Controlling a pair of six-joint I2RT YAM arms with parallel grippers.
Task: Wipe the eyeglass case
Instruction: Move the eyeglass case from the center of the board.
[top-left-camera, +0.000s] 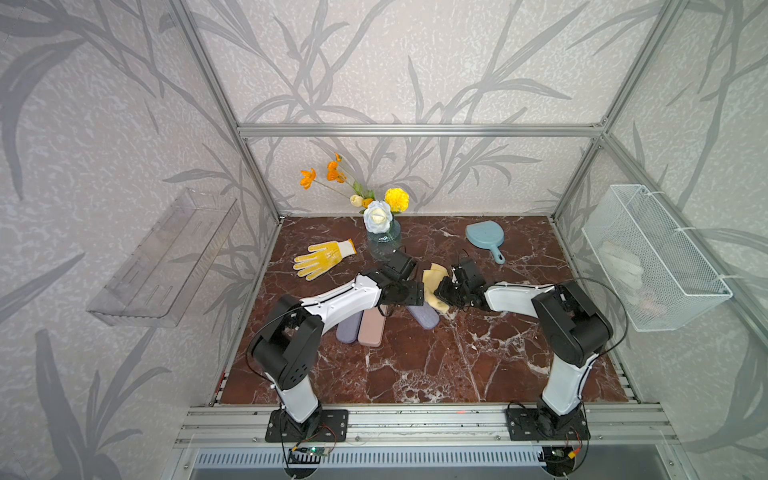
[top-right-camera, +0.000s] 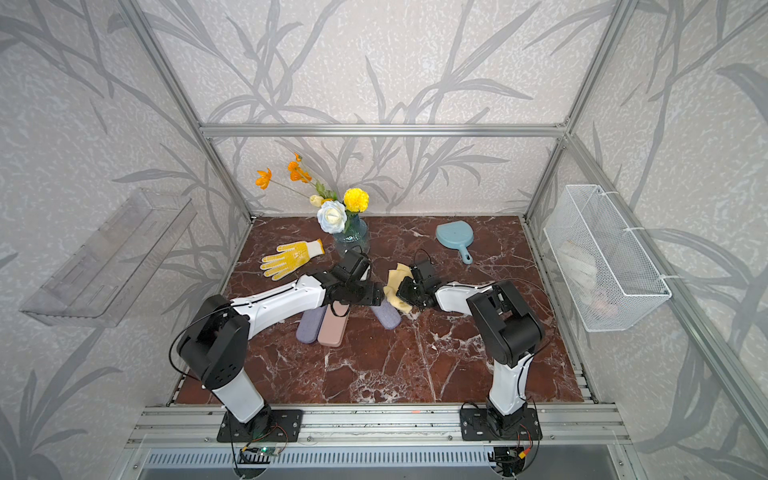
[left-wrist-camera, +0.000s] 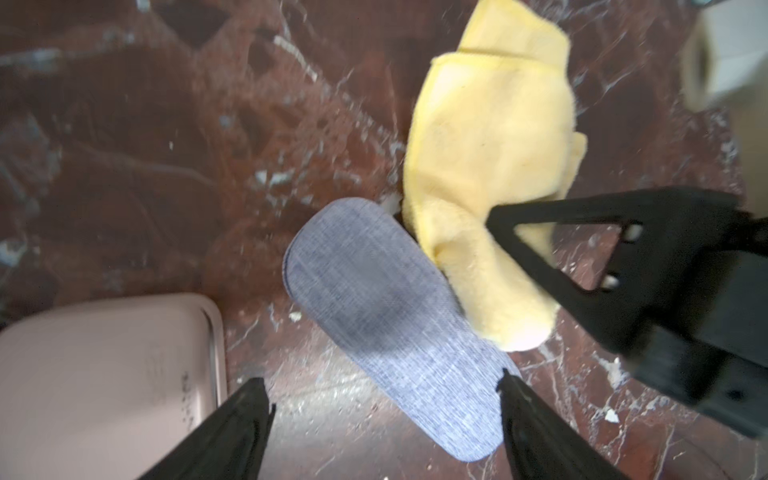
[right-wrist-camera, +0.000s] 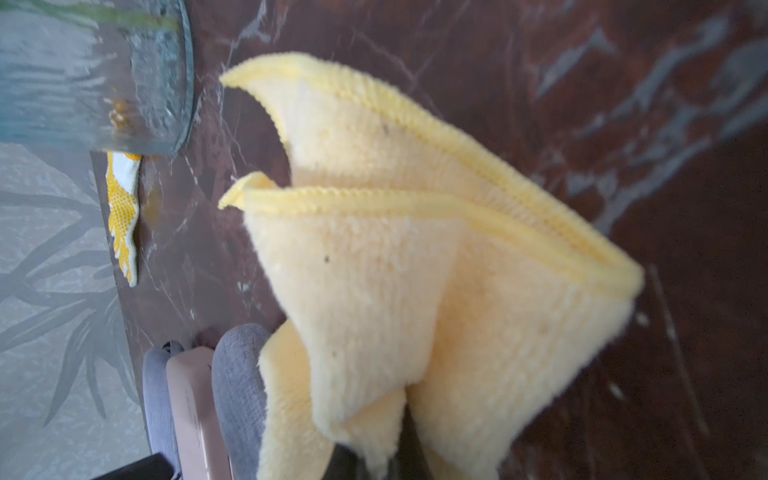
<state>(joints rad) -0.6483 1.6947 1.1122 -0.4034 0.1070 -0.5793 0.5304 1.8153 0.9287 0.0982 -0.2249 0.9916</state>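
A grey-blue fabric eyeglass case (top-left-camera: 424, 316) (top-right-camera: 386, 316) (left-wrist-camera: 382, 311) lies flat on the marble table (top-left-camera: 415, 365), its far end touching a yellow cloth (top-left-camera: 434, 286) (top-right-camera: 395, 282) (left-wrist-camera: 490, 145) (right-wrist-camera: 395, 270). My right gripper (top-left-camera: 446, 291) (top-right-camera: 403, 291) (right-wrist-camera: 374, 461) is shut on the cloth's lower fold, which hangs beside the case (right-wrist-camera: 237, 374). My left gripper (top-left-camera: 392, 309) (top-right-camera: 353, 309) (left-wrist-camera: 386, 386) hovers open just above the case's near end. One of its fingers is over the case's edge and the other is near a pink case (left-wrist-camera: 104, 374); it holds nothing.
The pink case (top-left-camera: 372, 328) and a second grey case (top-left-camera: 348, 330) lie side by side under my left arm. A glass vase of flowers (top-left-camera: 383, 241), a yellow-dotted glove (top-left-camera: 322, 259) and a blue hand mirror (top-left-camera: 486, 239) sit toward the back. A wire basket (top-left-camera: 656, 257) hangs on the right wall.
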